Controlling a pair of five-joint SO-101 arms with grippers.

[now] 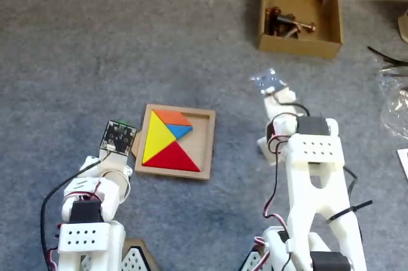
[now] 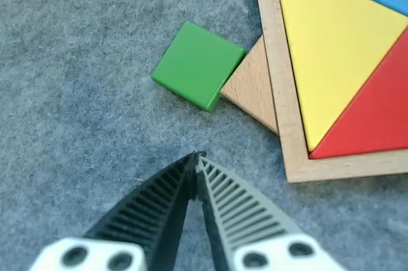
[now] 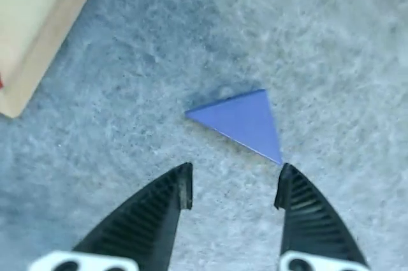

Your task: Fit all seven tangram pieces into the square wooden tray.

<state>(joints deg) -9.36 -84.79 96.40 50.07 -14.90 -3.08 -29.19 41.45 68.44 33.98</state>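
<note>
Left jaws: clenched, empty, lower left of the high view, near green square (image 2: 197, 64).
Right jaws: released, blue triangle (image 3: 242, 121) just ahead on the table.
Tray (image 1: 203, 132): centre; holds yellow piece (image 1: 156, 138), red piece (image 1: 175, 156), orange piece (image 1: 172, 117), blue piece (image 1: 180, 131).
Wooden triangle (image 2: 255, 89): outside, against tray's edge.
Cardboard box (image 1: 296, 46): upper right, reddish objects inside.

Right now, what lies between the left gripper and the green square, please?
Bare grey carpet separates the left gripper from the green square, in the left wrist view.
</note>
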